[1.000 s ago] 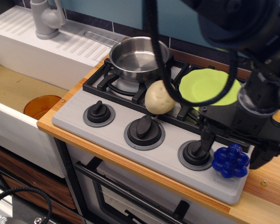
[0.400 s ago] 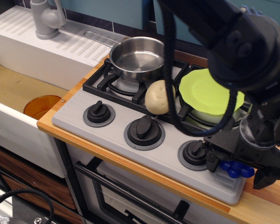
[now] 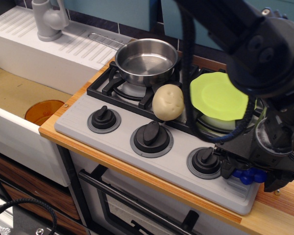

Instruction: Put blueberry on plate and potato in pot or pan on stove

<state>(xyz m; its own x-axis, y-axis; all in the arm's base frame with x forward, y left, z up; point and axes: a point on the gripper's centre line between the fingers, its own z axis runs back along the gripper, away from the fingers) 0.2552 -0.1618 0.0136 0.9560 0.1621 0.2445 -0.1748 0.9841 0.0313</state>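
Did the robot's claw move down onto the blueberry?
Yes. The gripper dropped beside the right knob and now covers most of the blueberry, which has stayed on the stove corner.

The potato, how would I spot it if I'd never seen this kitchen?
Find the grey stove with three black knobs. On its black grates, between the steel pot and the lime-green plate, sits the potato. It is the only pale beige oval there, with small dark dimples.
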